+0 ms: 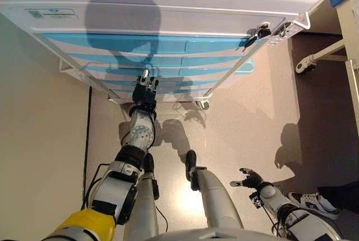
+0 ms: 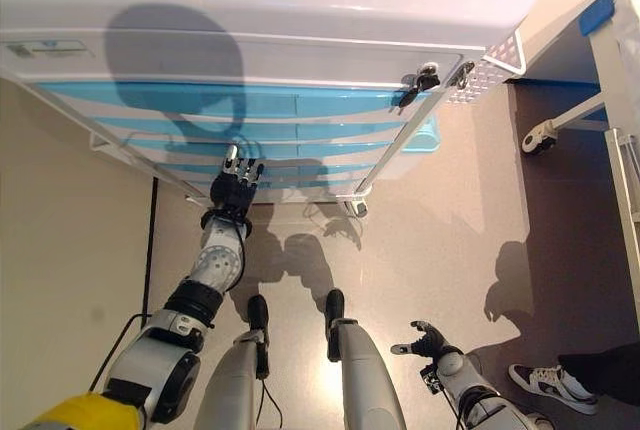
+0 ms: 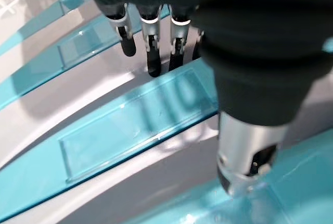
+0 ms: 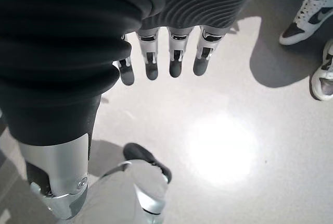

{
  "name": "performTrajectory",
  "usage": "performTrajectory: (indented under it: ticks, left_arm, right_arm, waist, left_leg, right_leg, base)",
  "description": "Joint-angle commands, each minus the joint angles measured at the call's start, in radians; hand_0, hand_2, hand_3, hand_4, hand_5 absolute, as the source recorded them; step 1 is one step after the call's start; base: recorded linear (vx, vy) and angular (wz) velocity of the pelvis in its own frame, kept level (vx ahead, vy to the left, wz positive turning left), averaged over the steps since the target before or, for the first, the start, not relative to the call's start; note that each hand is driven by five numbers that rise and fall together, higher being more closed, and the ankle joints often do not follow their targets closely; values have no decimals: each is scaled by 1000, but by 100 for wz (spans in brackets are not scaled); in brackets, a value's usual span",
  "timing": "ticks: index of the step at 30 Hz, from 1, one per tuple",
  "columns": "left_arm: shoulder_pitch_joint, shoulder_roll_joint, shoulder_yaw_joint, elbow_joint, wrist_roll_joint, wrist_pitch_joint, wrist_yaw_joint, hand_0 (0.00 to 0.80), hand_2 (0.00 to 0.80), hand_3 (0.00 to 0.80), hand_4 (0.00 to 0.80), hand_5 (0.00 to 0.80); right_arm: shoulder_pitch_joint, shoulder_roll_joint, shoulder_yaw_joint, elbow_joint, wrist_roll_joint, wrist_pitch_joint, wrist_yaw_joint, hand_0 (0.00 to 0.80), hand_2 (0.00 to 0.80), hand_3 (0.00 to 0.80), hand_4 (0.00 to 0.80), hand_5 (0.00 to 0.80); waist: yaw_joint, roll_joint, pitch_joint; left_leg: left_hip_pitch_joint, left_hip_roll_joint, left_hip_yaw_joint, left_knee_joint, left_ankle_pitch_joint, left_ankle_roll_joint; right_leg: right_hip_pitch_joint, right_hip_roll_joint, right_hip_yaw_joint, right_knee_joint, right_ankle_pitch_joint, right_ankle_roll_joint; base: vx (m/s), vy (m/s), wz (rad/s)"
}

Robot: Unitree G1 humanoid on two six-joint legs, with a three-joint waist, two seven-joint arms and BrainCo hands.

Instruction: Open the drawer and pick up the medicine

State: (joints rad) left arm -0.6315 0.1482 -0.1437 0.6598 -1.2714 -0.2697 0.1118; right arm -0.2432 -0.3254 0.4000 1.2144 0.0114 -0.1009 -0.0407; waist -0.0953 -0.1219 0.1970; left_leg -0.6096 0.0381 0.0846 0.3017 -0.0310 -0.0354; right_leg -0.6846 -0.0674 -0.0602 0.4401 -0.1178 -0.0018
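Nearest, at about 5 o'clock in the eye views, the right robot hand (image 1: 251, 179) hangs low over the grey floor (image 1: 241, 129); its fingers (image 4: 176, 60) are straight and spread wide, and it holds nothing; a person's white shoes (image 4: 304, 23) stand on the floor close by it, toward 4 o'clock. Farther out, near the middle, the left robot hand (image 1: 145, 91) reaches up to the white cart (image 1: 168, 5) with its stack of blue drawers (image 1: 146, 43); its fingers (image 3: 151, 47) are straight, not curled, and the dark tips sit at the white strip just above one blue drawer front (image 3: 135, 125); I cannot tell if they touch it. All the drawers look closed; the medicine does not show in any view. Farthest, at 2 o'clock, a white frame on a wheel (image 1: 305, 64) stands beside the cart.
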Motion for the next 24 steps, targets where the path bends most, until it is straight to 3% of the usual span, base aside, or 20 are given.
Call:
performTrajectory:
  ticks: [1, 5, 8, 9, 10, 11, 12, 13, 24]
  left_arm:
    - [-198, 32, 25, -104, 32, -68, -58, 0, 0, 0, 0, 0]
    - [-194, 23, -10, -172, 43, -63, -81, 0, 0, 0, 0, 0]
    - [-197, 15, -39, -241, 48, -67, -98, 376, 376, 376, 376, 376]
    - [-198, 12, -47, -257, 46, -68, -105, 420, 420, 420, 420, 420]
    - [-203, 10, -57, -274, 45, -68, -112, 524, 524, 524, 524, 524]
    - [-203, 10, -57, -275, 46, -68, -111, 555, 555, 555, 555, 555]
    - [-207, 3, -72, -315, 42, -72, -122, 737, 737, 737, 737, 737]
    - [-207, 3, -72, -315, 42, -72, -122, 800, 800, 800, 800, 800]
    - [-176, -10, -117, -441, 19, -63, -169, 800, 800, 800, 800, 800]
  right_arm:
    - [24, -65, 18, -16, -14, 7, 9, 0, 0, 0, 0, 0]
    - [20, -66, 25, -16, -14, 7, 19, 0, 0, 0, 0, 0]
    - [18, -64, 28, -18, -14, 8, 25, 0, 0, 0, 0, 0]
    - [18, -66, 31, -19, -16, 7, 24, 0, 0, 0, 0, 0]
    - [18, -68, 31, -18, -16, 7, 26, 0, 0, 0, 0, 0]
    - [18, -68, 31, -18, -16, 7, 26, 0, 0, 0, 0, 0]
    - [19, -70, 34, -19, -21, 7, 29, 0, 0, 0, 0, 0]
    - [19, -70, 34, -19, -21, 7, 29, 0, 0, 0, 0, 0]
    - [37, -68, 50, -13, -37, 5, 52, 0, 0, 0, 0, 0]
  waist:
    - [4, 22, -37]
    - [10, 24, -32]
    - [15, 21, -26]
    - [16, 20, -24]
    - [18, 17, -22]
    - [18, 17, -21]
    - [21, 14, -16]
    - [21, 14, -16]
    - [31, 7, 1]
  left_leg:
    - [-10, -22, -22, 66, -76, 31]
    - [-15, -24, -26, 70, -73, 33]
    - [-12, -29, -31, 66, -66, 34]
    - [-10, -30, -32, 62, -63, 34]
    - [-7, -31, -33, 56, -59, 33]
    - [-6, -31, -33, 55, -59, 33]
    - [0, -34, -35, 47, -54, 33]
    - [1, -34, -35, 47, -54, 33]
    - [19, -45, -45, 50, -52, 40]
  right_leg:
    - [40, 7, -2, -45, 89, 64]
    - [38, 6, -4, -42, 94, 64]
    - [41, 5, -7, -44, 99, 63]
    - [41, 4, -9, -44, 100, 64]
    - [46, 3, -12, -49, 103, 64]
    - [47, 3, -12, -50, 103, 64]
    - [56, 1, -15, -57, 106, 64]
    - [56, 1, -15, -57, 106, 64]
    - [81, 2, -19, -63, 113, 62]
  base:
    - [0, 0, 0]
    - [-16, 1, 1]
    - [-36, -2, 1]
    - [-36, -16, 3]
    - [0, 0, 0]
    - [-43, -17, 3]
    - [-30, -5, 1]
    - [-44, -6, 0]
    - [-30, 0, 0]
